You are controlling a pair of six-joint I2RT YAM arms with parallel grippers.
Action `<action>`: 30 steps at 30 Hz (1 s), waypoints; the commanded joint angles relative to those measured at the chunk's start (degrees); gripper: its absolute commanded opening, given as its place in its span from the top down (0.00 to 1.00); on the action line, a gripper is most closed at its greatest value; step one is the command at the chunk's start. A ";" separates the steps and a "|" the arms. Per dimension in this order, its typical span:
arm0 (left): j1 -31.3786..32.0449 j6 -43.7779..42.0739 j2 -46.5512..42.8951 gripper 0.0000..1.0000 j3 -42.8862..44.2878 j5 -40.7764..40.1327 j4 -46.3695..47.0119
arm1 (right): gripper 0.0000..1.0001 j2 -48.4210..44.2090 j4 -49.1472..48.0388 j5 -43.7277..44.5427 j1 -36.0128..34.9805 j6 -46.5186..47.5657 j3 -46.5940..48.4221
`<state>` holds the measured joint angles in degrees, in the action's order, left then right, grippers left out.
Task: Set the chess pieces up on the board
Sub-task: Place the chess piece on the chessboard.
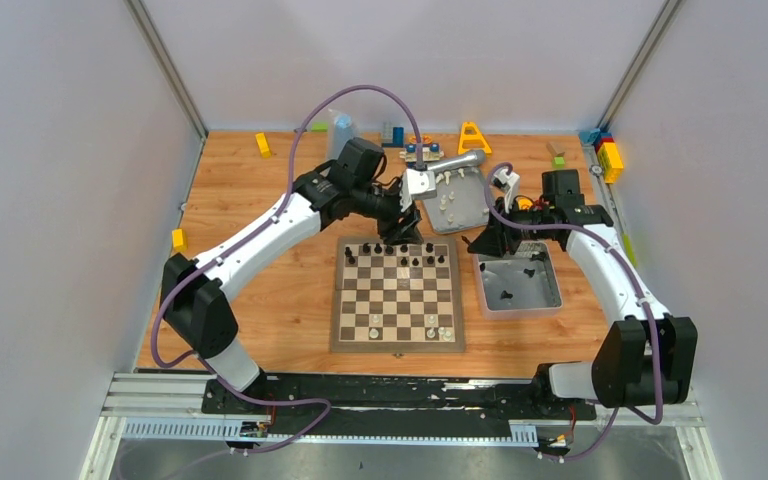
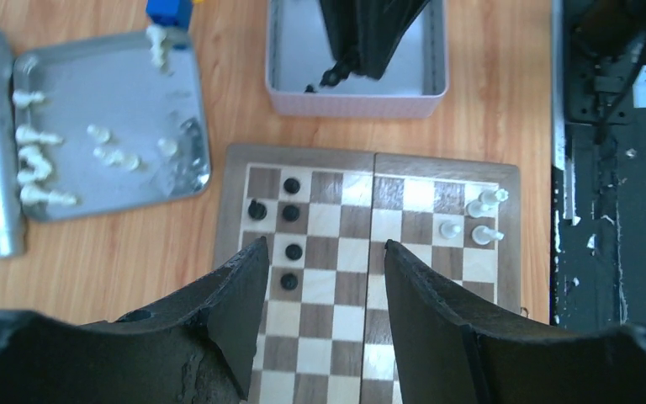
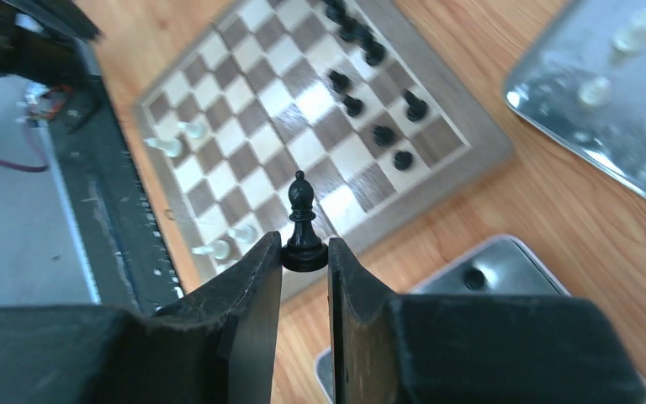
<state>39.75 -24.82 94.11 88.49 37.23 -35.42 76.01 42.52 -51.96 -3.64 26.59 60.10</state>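
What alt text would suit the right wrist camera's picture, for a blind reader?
The right tool pinches an upright black bishop by its base. Beyond it lies the chessboard, black pieces clustered at one end, a few white pieces at the other.

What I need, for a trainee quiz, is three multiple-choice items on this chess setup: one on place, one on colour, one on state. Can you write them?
1. The black pieces on the board stand in: A its far rows; B its near rows; C its middle rows.
2. The bishop in the right gripper is: A white; B black; C red.
3. The left gripper is: A shut on a pawn; B shut on a tray; C open and empty.
Answers: 1 A, they line its far edge in the top view; 2 B, it is dark; 3 C, its jaws stand apart with nothing between.
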 commanded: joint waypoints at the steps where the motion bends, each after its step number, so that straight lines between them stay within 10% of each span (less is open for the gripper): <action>1: 0.76 -4.63 -3.34 0.39 -2.31 12.65 9.63 | 0.91 0.93 1.84 -14.67 -0.46 2.67 4.06; 30: 5.65 -17.76 6.04 0.49 4.39 14.36 3.38 | 0.92 1.73 4.56 -20.54 -3.48 3.57 2.93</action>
<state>44.62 -41.19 99.83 90.56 51.48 -31.99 77.93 47.35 -69.95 -6.94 28.56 63.05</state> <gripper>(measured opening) 0.525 0.243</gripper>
